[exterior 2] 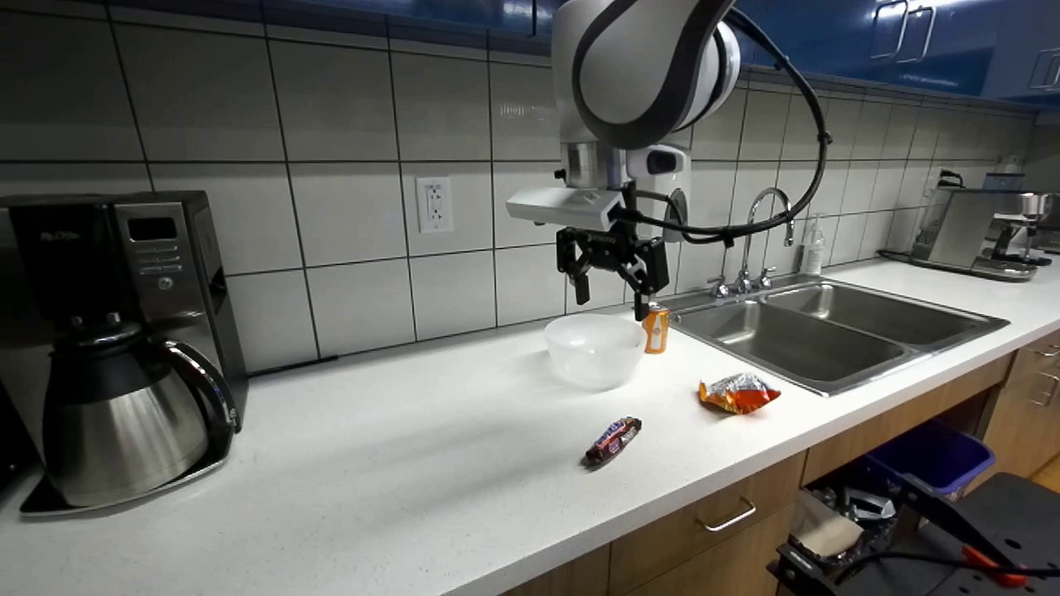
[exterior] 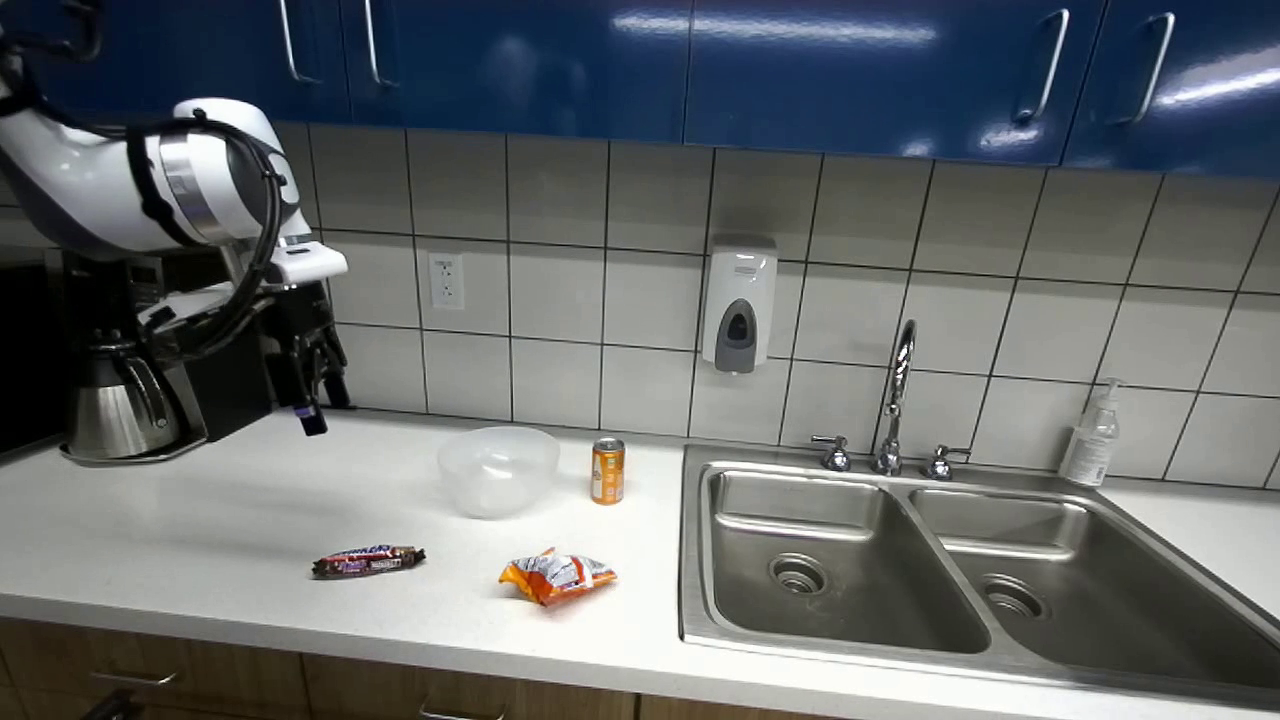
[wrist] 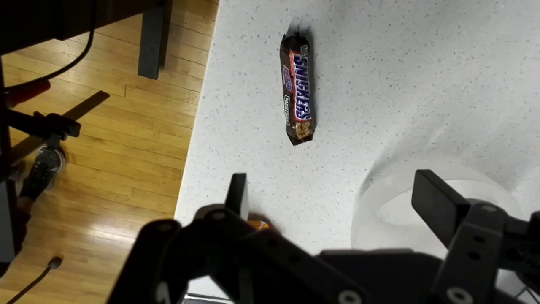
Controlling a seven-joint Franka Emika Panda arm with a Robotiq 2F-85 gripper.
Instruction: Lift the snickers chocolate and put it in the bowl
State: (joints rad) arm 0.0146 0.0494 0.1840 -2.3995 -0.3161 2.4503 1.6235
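Observation:
The snickers chocolate (exterior: 368, 562) is a dark brown wrapped bar lying flat on the white counter near its front edge. It also shows in an exterior view (exterior 2: 612, 441) and in the wrist view (wrist: 298, 90), label up. The bowl (exterior: 498, 472) is translucent white, upright on the counter behind the bar; it also shows in an exterior view (exterior 2: 592, 358) and partly behind a finger in the wrist view (wrist: 366, 215). My gripper (exterior 2: 612, 305) is open and empty, raised above the counter, apart from bar and bowl. Its fingers spread wide in the wrist view (wrist: 332, 185).
A small orange can (exterior: 607, 471) stands beside the bowl. A crinkled orange-red packet (exterior: 557, 577) lies near the front edge, mostly hidden in the wrist view (wrist: 258, 224). A steel sink (exterior: 697, 560) is beyond them. A coffee maker with a steel carafe (exterior 2: 124, 430) stands at the counter's opposite end.

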